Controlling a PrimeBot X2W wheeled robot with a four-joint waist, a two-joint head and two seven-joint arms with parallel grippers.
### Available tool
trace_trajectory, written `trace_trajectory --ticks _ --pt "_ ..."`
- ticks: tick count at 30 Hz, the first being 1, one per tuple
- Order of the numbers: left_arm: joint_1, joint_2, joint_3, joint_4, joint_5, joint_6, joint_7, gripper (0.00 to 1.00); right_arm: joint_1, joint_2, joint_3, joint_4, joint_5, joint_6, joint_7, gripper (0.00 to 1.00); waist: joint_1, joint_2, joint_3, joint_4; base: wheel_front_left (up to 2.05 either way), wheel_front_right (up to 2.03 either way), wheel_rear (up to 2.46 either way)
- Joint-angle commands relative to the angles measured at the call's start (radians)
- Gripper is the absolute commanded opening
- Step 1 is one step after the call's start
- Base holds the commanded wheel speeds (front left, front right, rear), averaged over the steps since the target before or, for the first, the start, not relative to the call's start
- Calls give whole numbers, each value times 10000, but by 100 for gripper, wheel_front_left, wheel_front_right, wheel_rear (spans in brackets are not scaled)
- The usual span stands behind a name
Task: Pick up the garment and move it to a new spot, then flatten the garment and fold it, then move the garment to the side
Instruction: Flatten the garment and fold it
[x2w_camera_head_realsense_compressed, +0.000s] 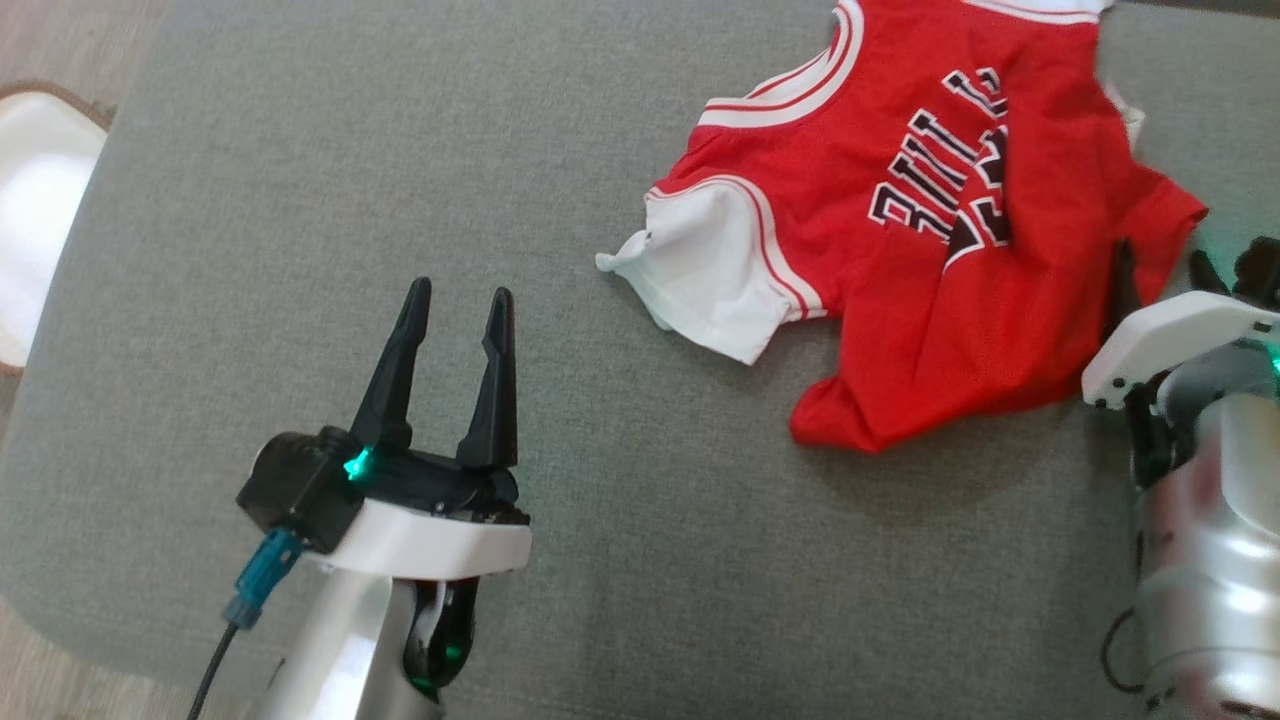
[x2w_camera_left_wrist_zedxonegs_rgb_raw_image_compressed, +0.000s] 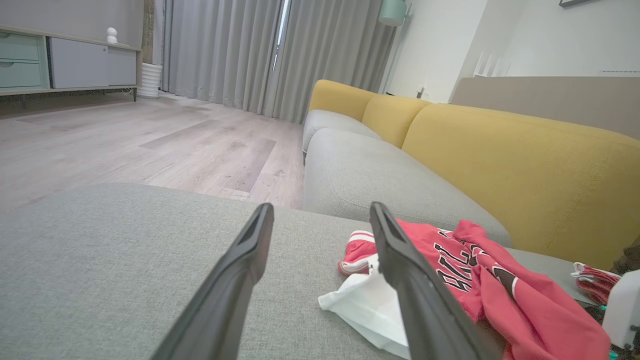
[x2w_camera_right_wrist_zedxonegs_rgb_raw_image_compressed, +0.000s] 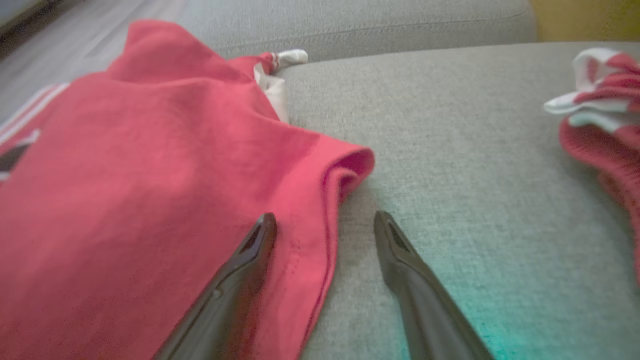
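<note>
**A:** What is cut off or hard to make out?

**B:** The red cloth jersey with white sleeves (x2w_camera_head_realsense_compressed: 900, 250) lies crumpled on the grey woven seat cushion (x2w_camera_head_realsense_compressed: 300, 200), at two o'clock from the left gripper (x2w_camera_head_realsense_compressed: 460, 292). Its top runs off the head view at twelve o'clock, and folds hide its lower half. The right gripper (x2w_camera_right_wrist_zedxonegs_rgb_raw_image_compressed: 325, 216) is mostly hidden behind its own pale wrist at three o'clock. A white rounded object (x2w_camera_head_realsense_compressed: 30, 220) at nine o'clock is cut by the edge, and I cannot tell what it is.

**A:** Any writing?

**B:** Black block letters edged in white, turned away from the head camera. They seem to begin "BULL", and a crease swallows the rest.

**A:** And the grippers?

**B:** Both are spread and holding nothing. The left hangs over bare cushion. The right has one finger over the jersey's red hem and the other over grey fabric. I cannot tell whether it touches. A small red-and-white bundle of cloth (x2w_camera_right_wrist_zedxonegs_rgb_raw_image_compressed: 600, 115) lies apart at its two o'clock, blurred.
</note>
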Motion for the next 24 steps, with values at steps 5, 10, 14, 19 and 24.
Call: trace_trajectory --ticks 5,10,14,19,24 --pt "-393 52 133 -321 -107 98 -51 100 -856 -209 143 469 -782 -9 -264 0 -2 0 143 81 0 0 0" --pt "-430 52 113 -310 -150 145 -51 100 -1580 -918 428 592 -1500 -9 -762 0 -2 0 115 41 0 0 0" --pt "-444 52 61 -309 -215 157 -51 100 -2260 -1962 750 639 -2098 -9 -773 0 -2 0 62 81 0 0 0" --pt "-491 52 -45 -320 -298 171 -51 100 -3309 -3205 960 770 -2612 -9 -722 0 -2 0 0 218 0 0 0" --pt "-423 52 -13 -304 -290 183 -51 100 -3921 -3383 1358 1396 -2719 -9 -689 100 -2 0 -136 234 0 0 0"
